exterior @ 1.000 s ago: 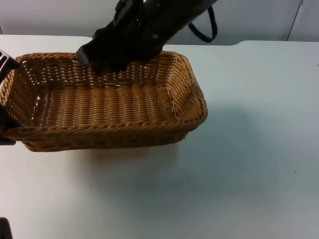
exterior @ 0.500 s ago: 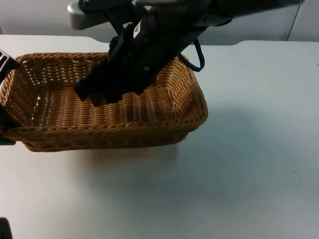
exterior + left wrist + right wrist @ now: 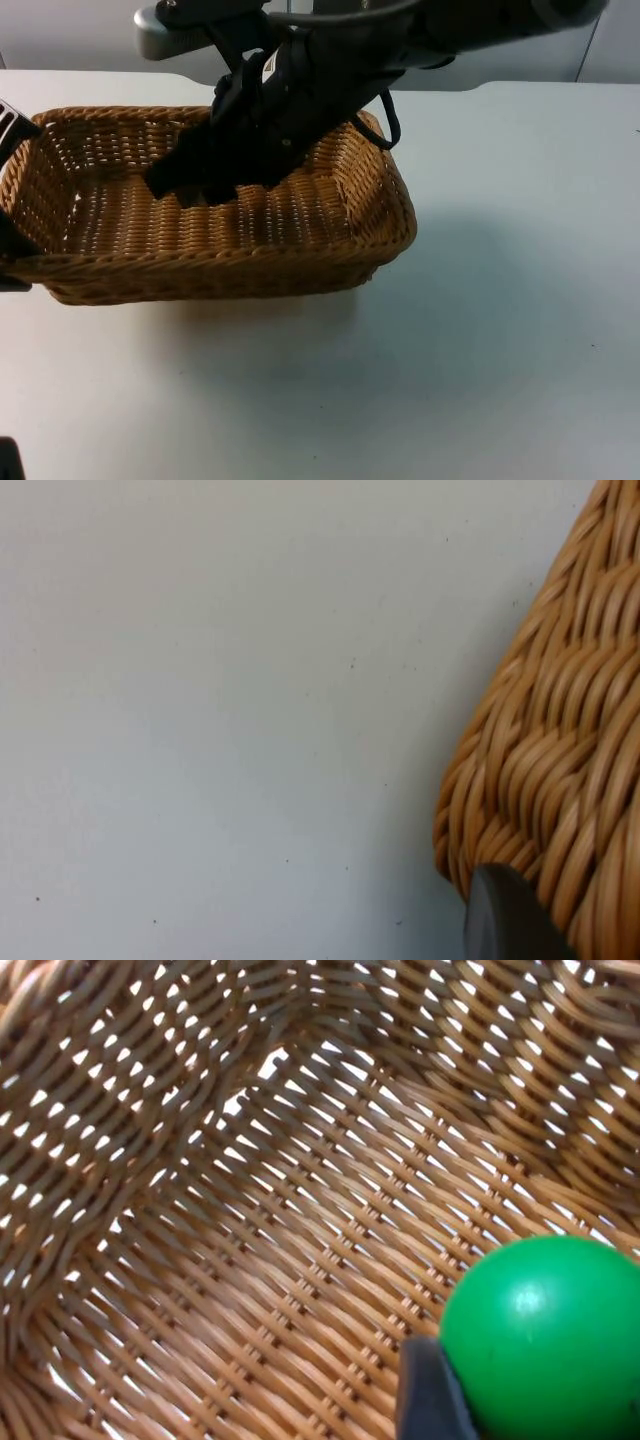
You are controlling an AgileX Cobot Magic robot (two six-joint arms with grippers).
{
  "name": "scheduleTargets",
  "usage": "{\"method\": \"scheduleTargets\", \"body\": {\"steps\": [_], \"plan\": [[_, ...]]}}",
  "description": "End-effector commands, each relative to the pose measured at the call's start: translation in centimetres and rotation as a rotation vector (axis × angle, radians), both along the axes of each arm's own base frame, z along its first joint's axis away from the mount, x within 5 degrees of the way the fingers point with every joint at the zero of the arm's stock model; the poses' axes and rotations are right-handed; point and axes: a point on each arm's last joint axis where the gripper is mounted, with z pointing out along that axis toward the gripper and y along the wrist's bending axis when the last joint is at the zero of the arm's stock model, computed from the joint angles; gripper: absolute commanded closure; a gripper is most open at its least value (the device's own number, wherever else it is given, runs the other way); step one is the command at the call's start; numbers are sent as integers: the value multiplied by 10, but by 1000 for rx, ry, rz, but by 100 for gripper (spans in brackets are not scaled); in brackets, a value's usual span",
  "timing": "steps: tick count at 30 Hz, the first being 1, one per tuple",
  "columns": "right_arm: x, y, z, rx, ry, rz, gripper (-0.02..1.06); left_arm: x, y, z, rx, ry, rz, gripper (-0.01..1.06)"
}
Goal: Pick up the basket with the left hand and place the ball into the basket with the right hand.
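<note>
We hold the basket (image 3: 330, 200) steady on the counter (image 3: 500, 300), our left gripper (image 3: 8, 200) clamped on its end wall. Our right gripper (image 3: 175, 185) reaches inside, jaws shut around the green ball (image 3: 545, 1335). We should lower close to the weave, then release gently so it can't bounce out
</note>
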Motion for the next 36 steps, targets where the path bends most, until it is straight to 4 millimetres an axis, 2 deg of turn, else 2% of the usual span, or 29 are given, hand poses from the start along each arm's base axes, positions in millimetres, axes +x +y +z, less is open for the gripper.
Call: {"method": "scheduleTargets", "body": {"steps": [1, 5, 10, 12, 16, 18, 19, 20, 21, 24, 25, 26, 27, 30, 31, 33, 36], "plan": [[1, 3, 5, 25, -29, 0, 63, 0, 1, 4, -9, -16, 22, 105], [1, 4, 5, 29, -31, -3, 58, 0, 1, 4, -9, -16, 22, 105], [2, 4, 6, 28, -40, 0, 38, 0, 1, 4, -9, -16, 22, 105], [2, 4, 6, 30, -42, 0, 35, 0, 1, 4, -9, -16, 22, 105], [2, 4, 7, 34, -47, -1, 34, 0, 1, 4, -9, -16, 22, 105], [2, 4, 17, 39, -62, 6, 35, 0, 1, 4, -9, -16, 22, 105], [2, 4, 26, 44, -72, 11, 36, 0, 1, 4, -9, -16, 22, 105], [2, 4, 45, 63, -95, 16, 38, 0, 1, 4, -9, -16, 22, 105], [2, 4, 45, 63, -95, 16, 38, 0, 1, 4, -9, -16, 22, 105], [-4, 0, 97, 120, -150, 25, 44, 0, 1, 4, -8, -17, 24, 105], [-8, -4, 115, 135, -170, 30, 49, 0, 1, 4, -8, -17, 24, 105], [-8, -4, 115, 135, -170, 30, 49, 0, 1, 4, -8, -17, 24, 105], [-12, -9, 133, 146, -196, 37, 55, 0, 1, 4, -8, -17, 24, 105], [-27, -25, 179, 151, -280, 58, 81, 0, 1, 4, -8, -17, 24, 105], [-27, -25, 179, 151, -280, 58, 81, 0, 1, 4, -8, -17, 24, 105], [-38, -38, 203, 135, -330, 71, 103, 0, 1, 4, -8, -17, 24, 105], [-54, -53, 230, 138, -338, 73, 105, 1, 1, 4, -7, -18, 25, 105]]}}
